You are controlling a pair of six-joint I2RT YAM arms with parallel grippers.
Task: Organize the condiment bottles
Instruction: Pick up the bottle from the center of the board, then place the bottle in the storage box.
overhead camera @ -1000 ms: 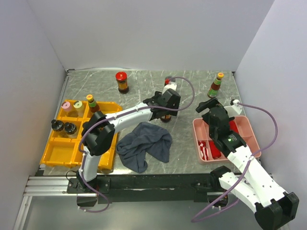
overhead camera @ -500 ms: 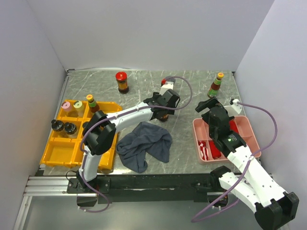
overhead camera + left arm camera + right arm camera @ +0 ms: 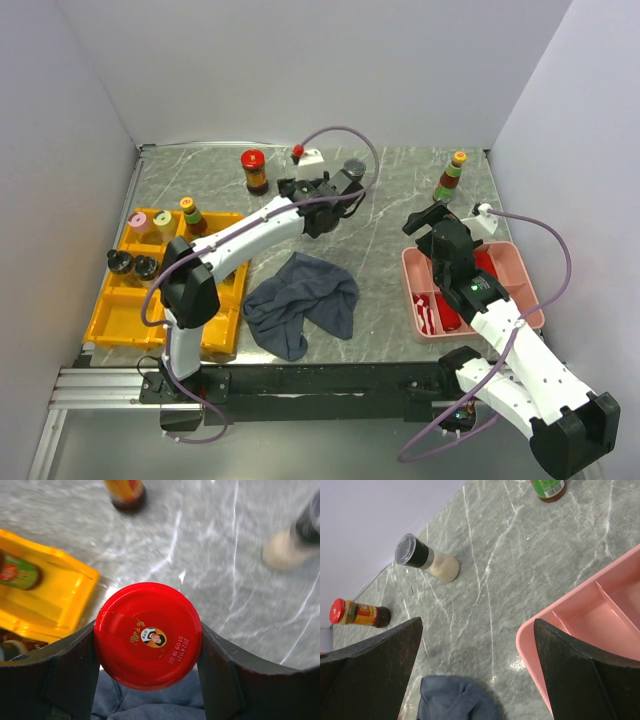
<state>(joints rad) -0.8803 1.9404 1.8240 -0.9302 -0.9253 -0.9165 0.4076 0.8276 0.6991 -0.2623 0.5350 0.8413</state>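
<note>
One round, glossy red-capped jar [image 3: 148, 632] fills the left hand [image 3: 148, 652].

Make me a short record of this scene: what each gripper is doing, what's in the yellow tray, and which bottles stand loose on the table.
left gripper: shut on the held red-capped jar, a finger on each side
right gripper: open, empty, by the corner of the pink tray
yellow tray: pink-capped jar, pale-green-capped jar, yellow-capped bottle, two black-capped jars
loose on table: far red-capped jar, grey-capped shaker, orange-capped bottle
dark cloth: crumpled between the trays
</note>
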